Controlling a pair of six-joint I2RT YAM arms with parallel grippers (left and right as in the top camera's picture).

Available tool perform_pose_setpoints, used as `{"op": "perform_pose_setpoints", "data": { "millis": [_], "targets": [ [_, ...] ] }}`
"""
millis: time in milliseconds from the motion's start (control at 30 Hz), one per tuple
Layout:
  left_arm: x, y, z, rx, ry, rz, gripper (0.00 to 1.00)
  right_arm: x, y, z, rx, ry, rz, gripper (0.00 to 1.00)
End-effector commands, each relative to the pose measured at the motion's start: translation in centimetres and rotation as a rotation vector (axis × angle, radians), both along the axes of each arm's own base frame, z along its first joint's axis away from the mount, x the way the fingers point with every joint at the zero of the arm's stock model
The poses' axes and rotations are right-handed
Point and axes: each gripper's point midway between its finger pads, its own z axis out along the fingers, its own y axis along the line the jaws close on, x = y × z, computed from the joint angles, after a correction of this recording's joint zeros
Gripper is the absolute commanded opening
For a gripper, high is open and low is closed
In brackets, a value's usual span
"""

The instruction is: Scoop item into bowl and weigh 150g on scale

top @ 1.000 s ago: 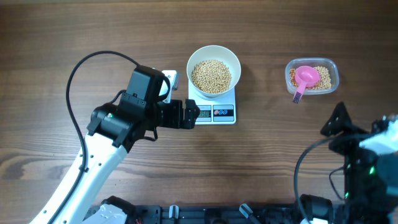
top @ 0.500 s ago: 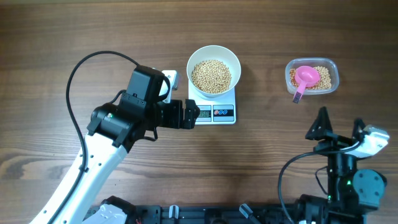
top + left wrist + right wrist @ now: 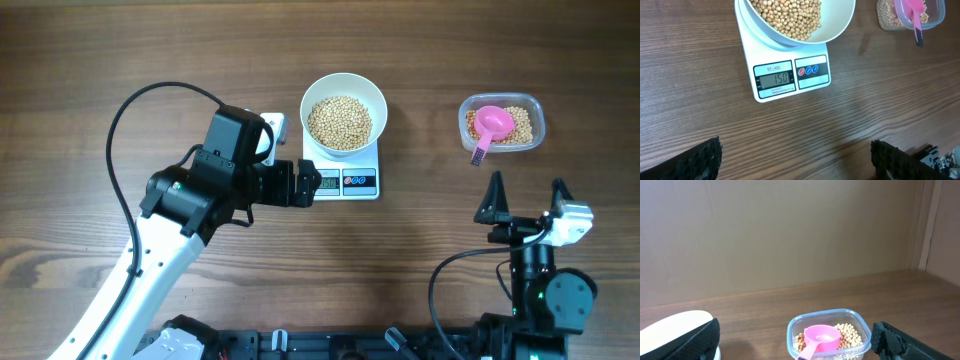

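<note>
- From overhead, the white bowl sat on the small white scale near the middle of the worktop, filled with tan beans.
- The left pincer lay level with the scale's front left corner. Its dark tips overlapped that edge in this view, and I could not tell whether they touched it.
- Off to the right stood a clear container with more beans and a pink scoop resting in it.
- The right pincer stood on the near side of the container, well apart from it, spread wide and holding nothing.
- From the left wrist, the scale's display read 150. The two dark fingers sat far apart at the bottom corners, with bare wood between them.
- From the right wrist, the container and scoop lay low in the middle between the spread fingers. The bowl's rim peeked in at the left.
</note>
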Motion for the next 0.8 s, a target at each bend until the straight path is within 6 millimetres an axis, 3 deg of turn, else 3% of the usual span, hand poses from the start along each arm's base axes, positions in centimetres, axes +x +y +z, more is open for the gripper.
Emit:
{"op": "perform_pose_setpoints", "data": {
  "millis": [0, 767],
  "targets": [
    [-0.1, -0.2, -0.2, 0.004, -0.001, -0.026, 1.0, 0.0, 0.2, -0.8, -0.021, -0.02, 0.01, 1.0],
    [-0.1, -0.2, -0.2, 0.004, -0.001, -0.026, 1.0, 0.9, 3.5, -4.8, -0.045, 0.035, 0.152, 1.0]
  ]
}}
